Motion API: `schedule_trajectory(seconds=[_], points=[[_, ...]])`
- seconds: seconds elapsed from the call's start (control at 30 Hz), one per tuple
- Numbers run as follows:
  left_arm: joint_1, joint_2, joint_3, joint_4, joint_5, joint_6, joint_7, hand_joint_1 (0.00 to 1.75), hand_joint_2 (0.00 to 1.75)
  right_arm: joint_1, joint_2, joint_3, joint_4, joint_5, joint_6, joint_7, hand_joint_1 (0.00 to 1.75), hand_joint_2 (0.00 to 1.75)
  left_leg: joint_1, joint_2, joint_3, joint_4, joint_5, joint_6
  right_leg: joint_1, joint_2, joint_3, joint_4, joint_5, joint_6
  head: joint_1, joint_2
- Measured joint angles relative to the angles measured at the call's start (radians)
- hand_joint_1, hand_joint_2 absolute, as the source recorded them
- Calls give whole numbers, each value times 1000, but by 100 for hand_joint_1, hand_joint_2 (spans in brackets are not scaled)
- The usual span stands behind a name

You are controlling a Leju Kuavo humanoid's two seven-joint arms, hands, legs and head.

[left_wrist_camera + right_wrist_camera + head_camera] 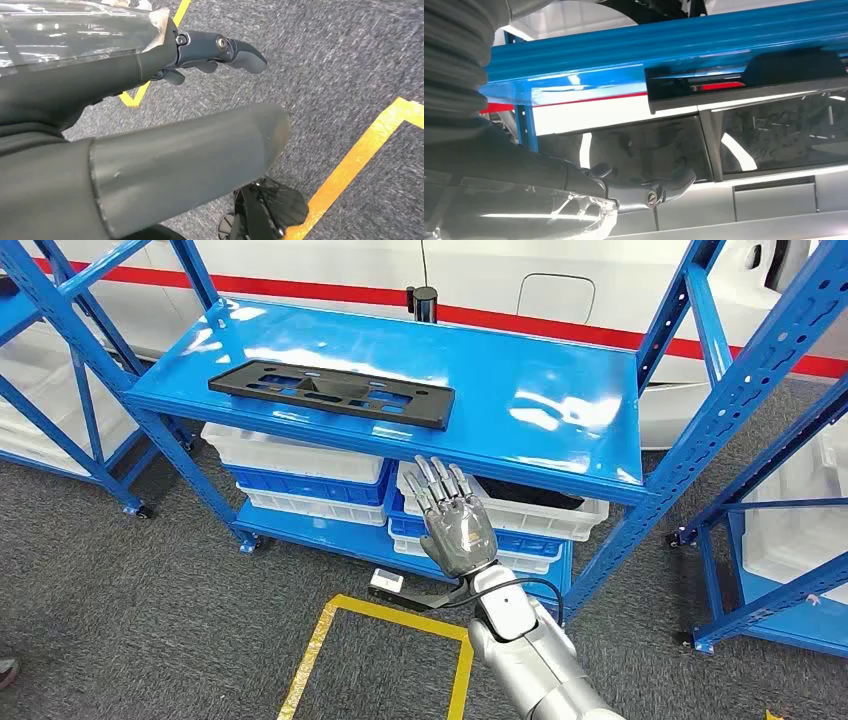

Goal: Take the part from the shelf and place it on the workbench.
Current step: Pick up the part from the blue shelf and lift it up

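Observation:
A long flat black plastic part [333, 392] lies on the top board of the blue shelf [560, 410], toward its left half. My right hand [456, 518] is raised in front of the shelf's front edge, below and to the right of the part, its fingers straight and spread, holding nothing. The right wrist view looks along the shelf edge [624, 55] with the black part [744, 82] resting on top beyond my fingers [664, 187]. My left hand [150, 150] hangs over the grey carpet, its fingers [220, 50] loosely extended with nothing in them.
White and blue bins [300, 475] fill the lower shelf levels. A small black cylinder [425, 303] stands at the shelf's back edge. More blue racks [770, 440] flank both sides. Yellow floor tape [390, 615] marks a square on the carpet.

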Motion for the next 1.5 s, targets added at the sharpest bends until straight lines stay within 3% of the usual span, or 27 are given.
schedule_trajectory(seconds=[0.07,0.1,0.13,0.2,0.27,0.37,0.43,0.53,0.57,0.6,0.63,0.7,0.77,0.83,0.93,1.03,1.07,1.1,1.13,1.2,1.27,1.3,1.4,1.5], points=[[1,0,0,0,-1,0,0,0,0,0,2,0,2,6,0,3,0,175,1,0,-20,17,9,-2,0,1,2,0,-3,1,0,0],[2,0,0,0,-3,0,0,0,0,0,4,0,3,10,0,5,0,175,3,1,-28,11,29,-3,0,2,5,0,-6,2,-1,0],[2,0,0,0,-6,0,0,0,0,0,8,0,5,12,0,5,0,175,4,1,-15,-34,67,-2,0,3,10,0,-9,4,-1,0],[1,2,0,0,-9,0,0,0,0,-3,18,0,6,12,0,3,0,175,3,3,44,-172,143,5,3,6,20,0,-18,11,-1,0],[-2,2,0,0,-10,0,0,0,0,-10,27,0,9,12,0,0,0,175,-3,2,80,-247,166,18,8,7,25,0,-25,22,-1,0],[-3,1,0,0,-12,0,0,0,0,-17,38,0,14,15,-1,1,0,175,-10,1,94,-259,161,41,9,6,29,-2,-34,40,1,0],[-3,0,0,0,-13,-1,-1,0,0,-27,45,1,21,22,-2,3,0,175,-8,2,113,-275,165,56,10,4,9,42,-55,43,2,0],[-6,0,0,0,-16,-2,-2,0,0,-41,49,2,47,28,-3,9,0,175,-10,1,121,-281,162,69,8,3,-103,239,-121,37,6,0],[-6,0,0,0,-16,-3,-2,0,0,-43,49,2,56,28,-3,10,0,175,-11,-1,123,-280,159,70,7,3,-135,283,-128,40,6,0],[-5,0,0,0,-17,-3,-2,0,0,-43,50,2,64,29,-3,11,0,175,-11,-2,126,-280,156,70,7,3,-148,291,-119,46,7,0],[-5,0,0,0,-17,-3,-1,0,0,-46,51,3,73,29,-3,12,0,175,-11,-4,130,-278,152,68,7,3,-138,253,-92,55,7,0],[-4,-2,0,0,-17,-2,0,0,0,-59,55,3,88,32,-4,17,0,175,-13,-7,139,-273,141,61,8,1,-78,109,-23,65,9,0],[-5,-2,0,0,-17,-1,4,0,0,-79,60,4,106,37,-4,26,0,175,-17,-7,142,-266,127,50,10,0,-35,16,14,56,9,0],[-5,-1,0,1,-17,-1,6,0,0,-96,66,4,123,41,-4,33,0,175,-16,-6,143,-264,119,39,12,1,-27,5,17,40,10,0],[-6,-1,0,0,-17,0,6,0,0,-112,76,4,140,41,-5,35,0,175,-8,-3,126,-227,94,23,1,3,-16,-3,18,20,6,0],[-5,0,0,0,-17,1,6,0,0,-122,84,5,158,40,-5,36,0,175,-1,-1,32,-52,20,7,-2,2,-5,-5,10,7,-2,0],[-4,0,0,0,-17,1,6,0,0,-123,85,5,165,40,-5,37,0,175,2,0,-2,-3,10,2,-1,2,-3,-5,8,5,-2,0],[-3,0,0,1,-17,1,6,0,0,-123,85,5,171,40,-5,37,0,175,4,0,-21,14,20,-1,-1,3,0,-4,4,5,-2,0],[-2,1,0,1,-17,1,6,0,0,-123,85,5,177,40,-5,37,0,175,6,1,-21,-10,49,-2,-1,4,4,-4,1,6,-3,0],[-2,2,0,1,-17,1,6,0,0,-126,87,5,184,40,-5,38,0,175,11,2,20,-125,127,-2,-2,5,13,-4,-6,11,-4,0],[-5,3,0,1,-17,1,6,0,0,-137,89,5,192,40,-5,39,0,175,7,3,66,-224,167,5,5,7,18,-3,-14,21,-4,0],[-6,3,0,1,-17,1,6,0,0,-143,90,5,197,40,-5,39,0,175,4,2,80,-250,173,10,9,7,18,-3,-17,27,-4,0],[-6,2,0,2,-17,1,6,0,0,-152,92,5,206,39,-6,42,0,175,-3,-1,90,-259,171,32,11,7,14,2,-26,46,-1,0],[-7,1,0,2,-18,2,6,0,0,-161,93,5,214,38,-6,45,0,175,-4,1,102,-272,174,54,9,3,-38,103,-69,45,3,0]])
